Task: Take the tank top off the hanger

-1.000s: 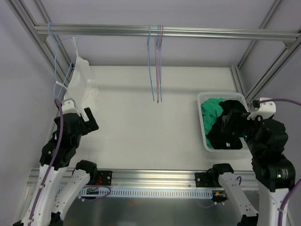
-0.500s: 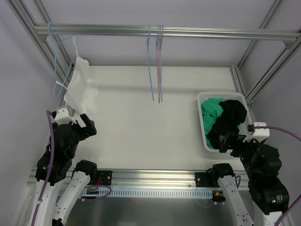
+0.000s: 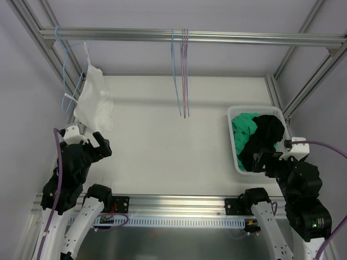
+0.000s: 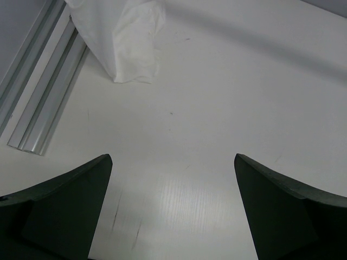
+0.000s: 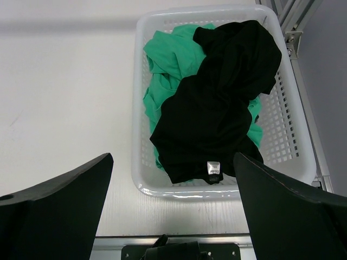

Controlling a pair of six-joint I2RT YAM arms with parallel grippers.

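Two arms sit folded low: the left claw [image 4: 172,162] gapes empty near the white fabric tank top [image 4: 122,38], the right claw [image 5: 172,162] gapes empty above the white plastic basket [image 5: 137,135].

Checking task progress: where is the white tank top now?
Top view, far left: the white tank top hangs on its blue hanger, beyond the left hand.

Nothing legible; the black garment [image 5: 217,97] bears an unreadable tag [image 5: 213,168].
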